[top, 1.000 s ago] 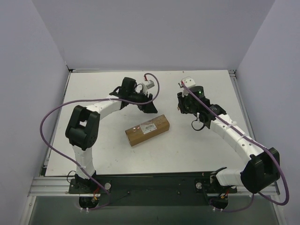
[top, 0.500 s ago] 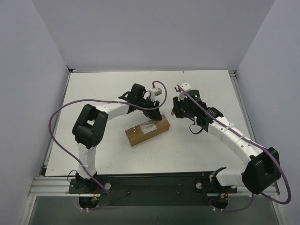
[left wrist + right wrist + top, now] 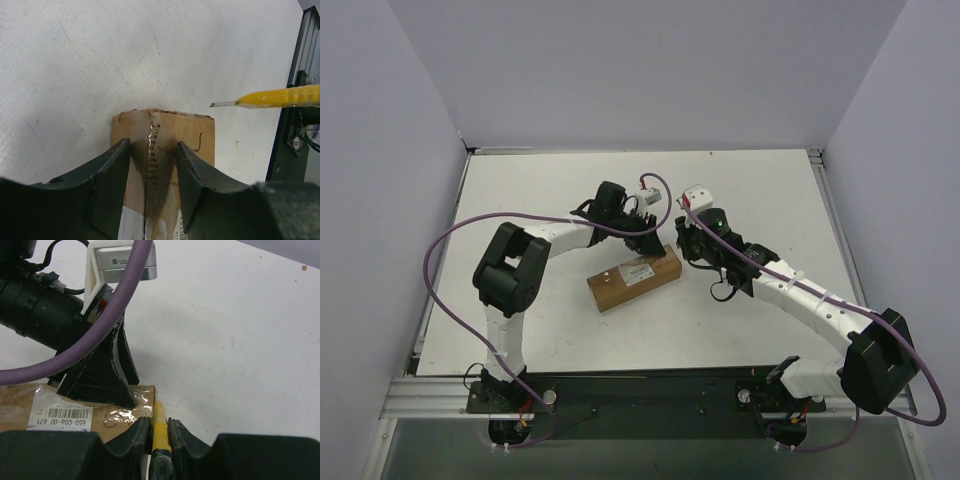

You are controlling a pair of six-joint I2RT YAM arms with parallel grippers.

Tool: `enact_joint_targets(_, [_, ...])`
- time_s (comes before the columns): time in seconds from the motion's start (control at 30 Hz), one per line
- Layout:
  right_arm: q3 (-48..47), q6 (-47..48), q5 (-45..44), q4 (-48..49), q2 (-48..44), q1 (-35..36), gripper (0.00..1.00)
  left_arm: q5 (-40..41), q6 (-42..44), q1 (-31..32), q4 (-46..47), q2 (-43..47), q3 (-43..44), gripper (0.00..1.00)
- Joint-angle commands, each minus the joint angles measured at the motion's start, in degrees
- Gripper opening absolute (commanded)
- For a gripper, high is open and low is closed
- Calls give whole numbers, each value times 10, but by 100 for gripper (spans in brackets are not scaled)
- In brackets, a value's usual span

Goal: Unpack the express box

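The express box [image 3: 634, 277] lies slantwise mid-table, brown with a white label [image 3: 638, 273]. My left gripper [image 3: 653, 240] is open, its fingers down on the box's right end. In the left wrist view [image 3: 152, 150] they straddle the torn tape seam on the box top [image 3: 192, 132]. My right gripper [image 3: 683, 244] is shut on a yellow utility knife [image 3: 160, 429]. The knife's tip sits at the box's right end edge [image 3: 142, 402]. The knife also shows in the left wrist view [image 3: 280, 97], blade pointing at the box.
The left arm's camera and purple cable [image 3: 117, 277] hang just above the box end, close to my right gripper. White walls enclose the table on three sides. A black rail [image 3: 295, 125] runs along the near edge.
My left gripper has moved right and down onto the box's right end. My right gripper has moved left with the knife up to that same end. The box has stayed put.
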State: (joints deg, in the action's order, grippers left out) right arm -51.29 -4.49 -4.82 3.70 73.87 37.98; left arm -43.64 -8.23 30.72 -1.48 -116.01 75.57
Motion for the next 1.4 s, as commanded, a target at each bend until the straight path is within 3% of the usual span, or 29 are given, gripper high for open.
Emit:
enact_joint_targets(0.0, [8, 1, -37, 52, -5, 4, 0, 35, 17, 1, -34, -1, -28, 50])
enact_joint_targets(1.37, [-12, 11, 27, 68, 63, -1, 0, 21, 9, 4, -27, -5, -41, 49])
